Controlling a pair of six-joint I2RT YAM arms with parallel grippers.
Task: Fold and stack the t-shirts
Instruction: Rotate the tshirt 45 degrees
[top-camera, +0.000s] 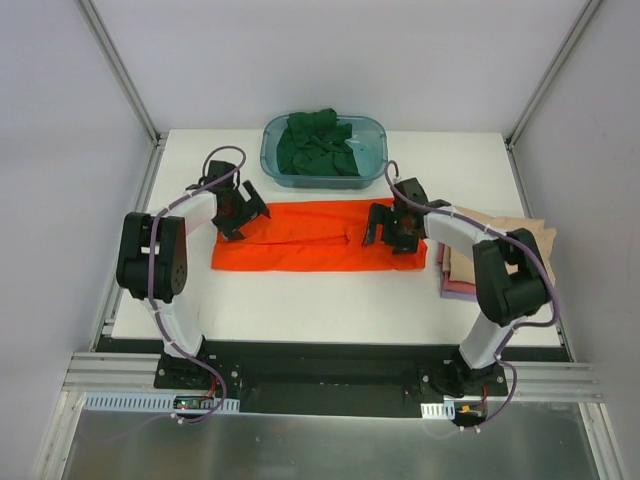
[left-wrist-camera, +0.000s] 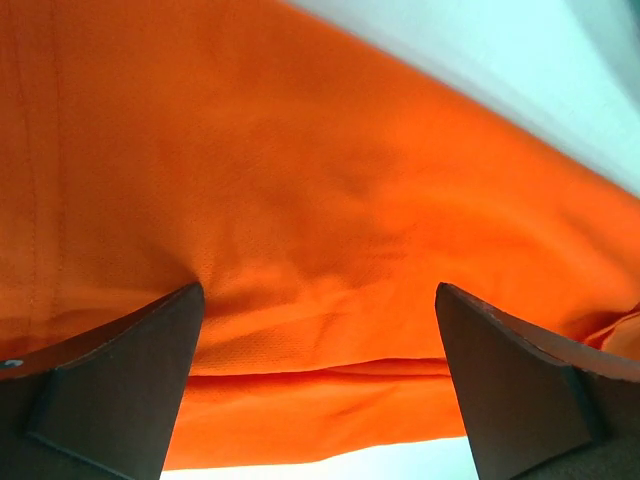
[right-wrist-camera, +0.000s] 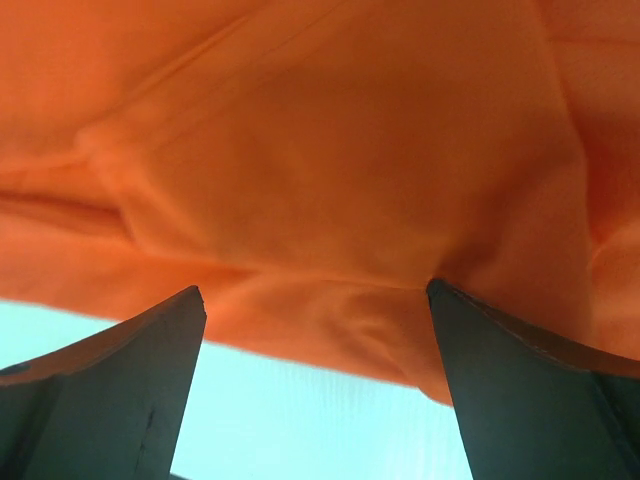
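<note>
A bright orange-red t-shirt (top-camera: 315, 237) lies folded into a long flat strip across the middle of the white table (top-camera: 330, 310). My left gripper (top-camera: 243, 213) is open over its far left end, fingertips pressed on the cloth (left-wrist-camera: 330, 260). My right gripper (top-camera: 392, 230) is open over its right end, fingertips on the cloth (right-wrist-camera: 330, 200) near its edge. A dark green t-shirt (top-camera: 322, 145) lies crumpled in the teal tub (top-camera: 372, 128). Folded beige (top-camera: 510, 235), pink and purple shirts (top-camera: 458, 290) are stacked at the right edge.
The teal tub stands at the table's back edge, just behind the orange shirt. The shirt stack lies under and beside my right arm. Grey walls and metal frame posts surround the table. A black rail runs along the near edge.
</note>
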